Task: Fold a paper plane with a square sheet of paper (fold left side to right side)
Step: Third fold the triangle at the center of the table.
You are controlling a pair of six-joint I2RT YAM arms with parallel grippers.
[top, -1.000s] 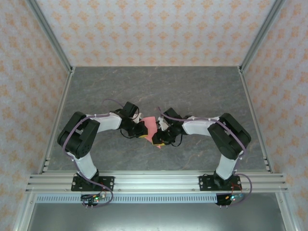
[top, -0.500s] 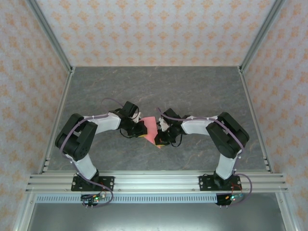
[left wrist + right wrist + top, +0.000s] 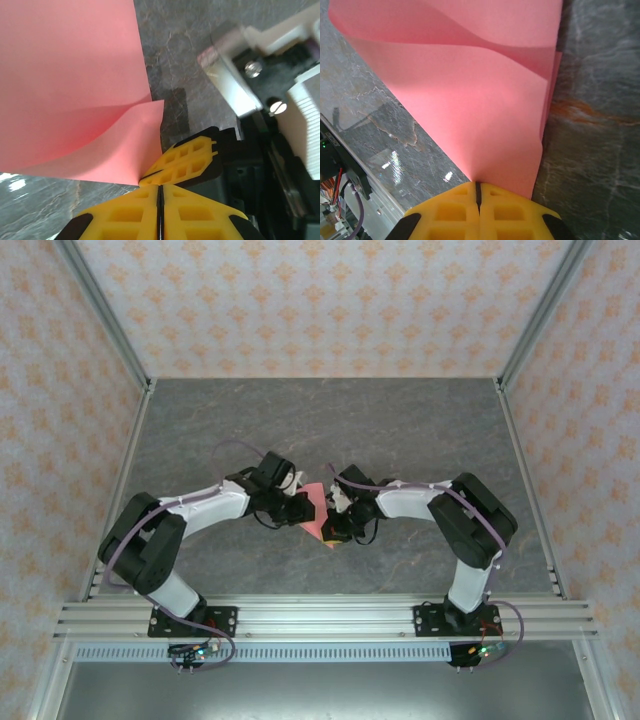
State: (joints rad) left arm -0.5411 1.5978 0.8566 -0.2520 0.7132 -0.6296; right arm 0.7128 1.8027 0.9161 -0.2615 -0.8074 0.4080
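- Grey marble-look tabletop (image 3: 400, 430), boxed in by orange-patterned white walls (image 3: 330, 300). We see both arms bent inward, meeting near the table's middle.
- Thin salmon-pink sheet of paper (image 3: 313, 502) sits between the two grippers, partly covered by them.
- Right gripper (image 3: 477, 186): yellow jaws pressed together, pinching the sheet's edge. The paper fans out from the pinch, one layer bowed up over another, over the marble.
- Left gripper (image 3: 160, 192): yellow jaws nearly closed, the gap a thin line. A corner of the sheet ends just beside the tips. We cannot tell whether any paper is caught in them.
- From the left wrist we see the right gripper's yellow fingers (image 3: 187, 157) clamped on that same corner, just beside the left fingertips.
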